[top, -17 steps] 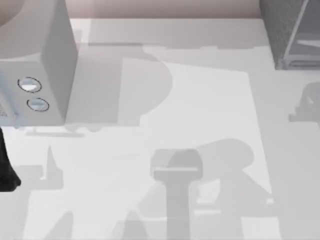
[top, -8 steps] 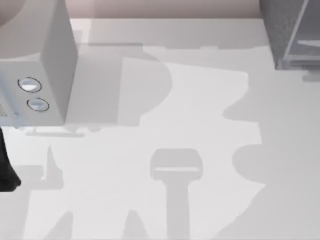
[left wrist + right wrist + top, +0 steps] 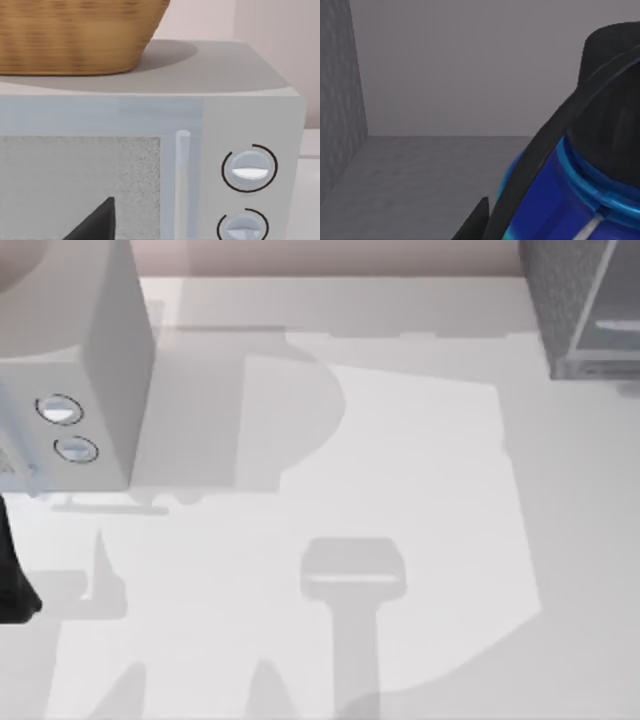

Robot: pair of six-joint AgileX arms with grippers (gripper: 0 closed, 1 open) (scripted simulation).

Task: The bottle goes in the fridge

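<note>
Fridge (image 3: 585, 305): your right gripper sits inside its grey compartment (image 3: 445, 165), floor below and back wall ahead.
Microwave (image 3: 150, 165): straight ahead of your parked left gripper (image 3: 97, 225), whose finger spread you cannot tell; a wicker basket (image 3: 75, 35) rests on top.
Right gripper (image 3: 520, 200): closed around the bottle.
Bottle (image 3: 560, 200): between the dark fingers (image 3: 480, 220), black cap (image 3: 610, 100) clear of them.
</note>
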